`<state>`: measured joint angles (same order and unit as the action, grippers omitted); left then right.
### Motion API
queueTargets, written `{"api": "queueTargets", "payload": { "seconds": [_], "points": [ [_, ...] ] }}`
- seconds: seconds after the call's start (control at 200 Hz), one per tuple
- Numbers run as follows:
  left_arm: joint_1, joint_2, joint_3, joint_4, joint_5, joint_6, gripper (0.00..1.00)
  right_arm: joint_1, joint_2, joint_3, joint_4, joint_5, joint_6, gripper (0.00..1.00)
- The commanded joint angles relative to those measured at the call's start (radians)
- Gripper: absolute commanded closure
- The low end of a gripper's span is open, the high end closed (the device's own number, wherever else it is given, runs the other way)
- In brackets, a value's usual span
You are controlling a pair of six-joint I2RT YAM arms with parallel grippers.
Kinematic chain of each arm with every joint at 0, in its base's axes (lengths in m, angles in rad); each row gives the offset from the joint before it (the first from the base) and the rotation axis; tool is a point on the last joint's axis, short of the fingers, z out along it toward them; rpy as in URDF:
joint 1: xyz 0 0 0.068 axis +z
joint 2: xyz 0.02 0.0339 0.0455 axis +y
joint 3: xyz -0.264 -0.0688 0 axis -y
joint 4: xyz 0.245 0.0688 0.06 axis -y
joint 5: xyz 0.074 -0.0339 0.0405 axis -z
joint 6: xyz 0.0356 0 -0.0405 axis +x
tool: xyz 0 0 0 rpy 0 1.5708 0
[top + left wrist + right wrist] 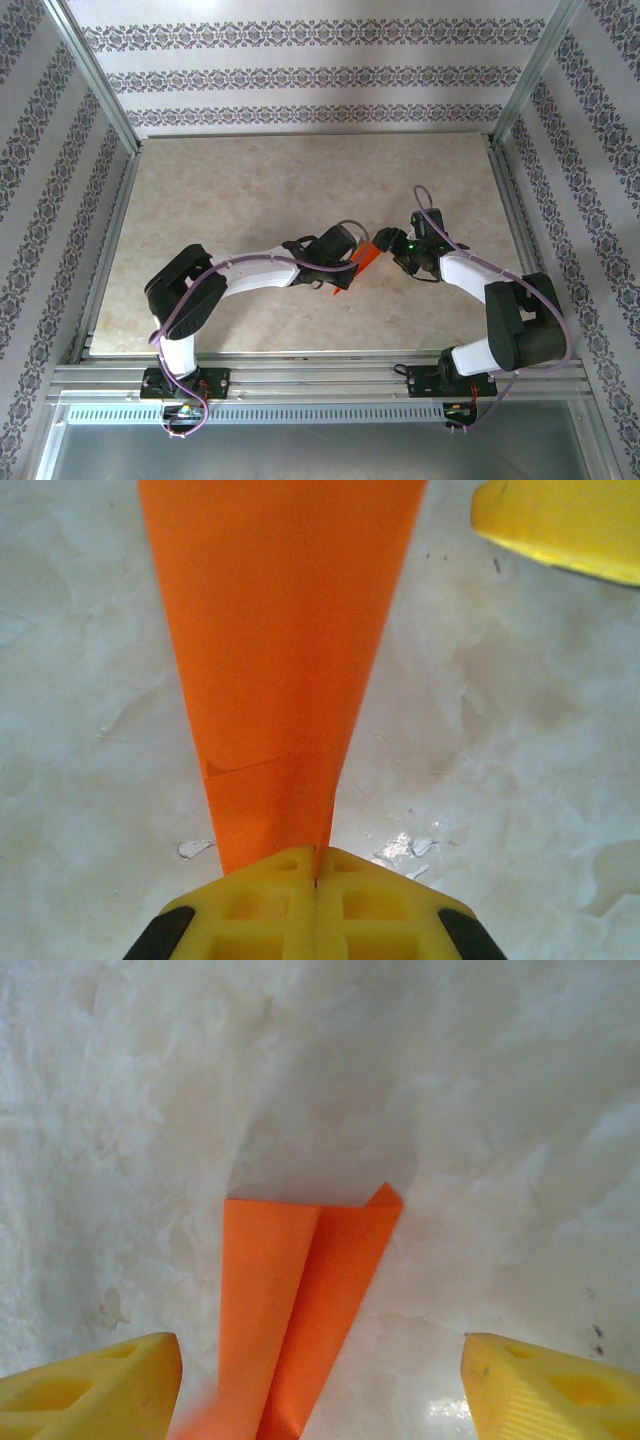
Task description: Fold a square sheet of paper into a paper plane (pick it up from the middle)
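Paper plane (285, 660) sits pinched at its narrow end in my pressed-together left gripper (316, 865), over the table (520, 780). My right gripper (320, 1360) is spread astride its far end. Closing off-centre could skew the crease or tug it loose.

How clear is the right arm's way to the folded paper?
Likely yes: right tool is open, one end of the folded paper between its fingers, nothing blocking; left tool pinches the other end.
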<state>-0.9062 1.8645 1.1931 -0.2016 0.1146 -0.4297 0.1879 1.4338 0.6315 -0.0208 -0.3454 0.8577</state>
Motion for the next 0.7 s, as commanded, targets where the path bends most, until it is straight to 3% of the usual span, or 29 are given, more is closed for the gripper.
{"api": "queueTargets", "payload": {
  "seconds": [0.0, 0.23, 0.43, 0.695],
  "points": [
    [-0.04, 0.042, 0.045, -0.122, -0.072, 0.1, 0.99, -0.013, 0.016, -0.001, -0.015, -0.036, 0.033, 0.26],
    [-0.056, 0.081, 0.075, -0.134, -0.015, 0.14, 1.0, -0.015, 0.082, 0.029, 0.008, -0.118, 0.051, 0.27],
    [-0.057, 0.11, 0.092, -0.151, 0.056, 0.172, 0.99, -0.019, 0.114, 0.04, -0.009, -0.111, 0.052, 0.26],
    [-0.068, 0.106, 0.106, -0.208, -0.054, 0.191, 1.0, -0.04, 0.094, 0.051, -0.021, -0.106, 0.044, 0.25]
  ]
}}
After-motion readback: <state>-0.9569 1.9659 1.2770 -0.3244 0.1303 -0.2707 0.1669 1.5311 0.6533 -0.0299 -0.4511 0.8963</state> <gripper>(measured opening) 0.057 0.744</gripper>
